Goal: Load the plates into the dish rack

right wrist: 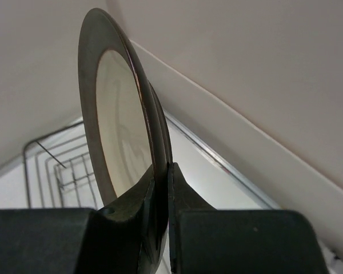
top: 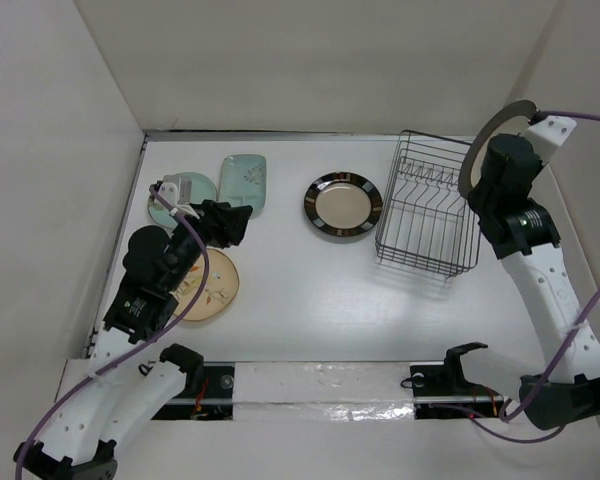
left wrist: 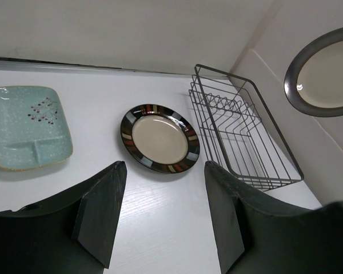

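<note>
My right gripper (top: 492, 168) is shut on the rim of the grey-brown-rimmed cream plate (top: 483, 138) and holds it upright in the air above the right end of the black wire dish rack (top: 426, 262). In the right wrist view the gripper (right wrist: 163, 169) pinches the plate (right wrist: 117, 131) on edge, with the rack (right wrist: 57, 171) below. My left gripper (top: 230, 225) is open and empty over the table, partly covering the small round pale green plate (top: 178, 192). The rectangular green plate (top: 244, 183), black-rimmed plate (top: 343, 206) and tan leaf plate (top: 212, 287) lie flat.
In the left wrist view, my open gripper (left wrist: 163, 165) looks at the rectangular plate (left wrist: 28, 125), black-rimmed plate (left wrist: 160, 137), rack (left wrist: 240, 142) and the raised plate (left wrist: 326, 71). White walls close in the table on the left, back and right.
</note>
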Controlling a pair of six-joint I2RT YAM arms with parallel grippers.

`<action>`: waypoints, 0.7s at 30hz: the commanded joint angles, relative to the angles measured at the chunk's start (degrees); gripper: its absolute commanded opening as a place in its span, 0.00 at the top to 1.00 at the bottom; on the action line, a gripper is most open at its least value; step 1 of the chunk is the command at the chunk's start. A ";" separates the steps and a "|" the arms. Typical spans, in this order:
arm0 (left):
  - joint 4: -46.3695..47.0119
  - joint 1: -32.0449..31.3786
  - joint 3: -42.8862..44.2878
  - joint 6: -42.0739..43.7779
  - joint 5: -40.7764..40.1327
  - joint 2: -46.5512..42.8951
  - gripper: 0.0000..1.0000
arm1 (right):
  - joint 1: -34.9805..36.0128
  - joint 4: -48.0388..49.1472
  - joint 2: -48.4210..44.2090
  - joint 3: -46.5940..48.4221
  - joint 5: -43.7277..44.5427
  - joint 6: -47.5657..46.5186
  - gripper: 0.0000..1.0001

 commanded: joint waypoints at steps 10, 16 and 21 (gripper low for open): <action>2.00 -3.72 0.57 0.85 -0.71 0.67 0.46 | -12.28 5.55 12.09 8.31 -8.65 -8.73 1.00; 2.00 -3.72 0.75 1.02 -0.80 0.58 0.46 | -12.81 5.90 19.38 10.41 -10.23 -9.09 1.00; 2.00 -3.72 0.66 1.20 -0.88 0.67 0.46 | -12.28 6.70 23.60 10.15 -9.54 -10.14 1.00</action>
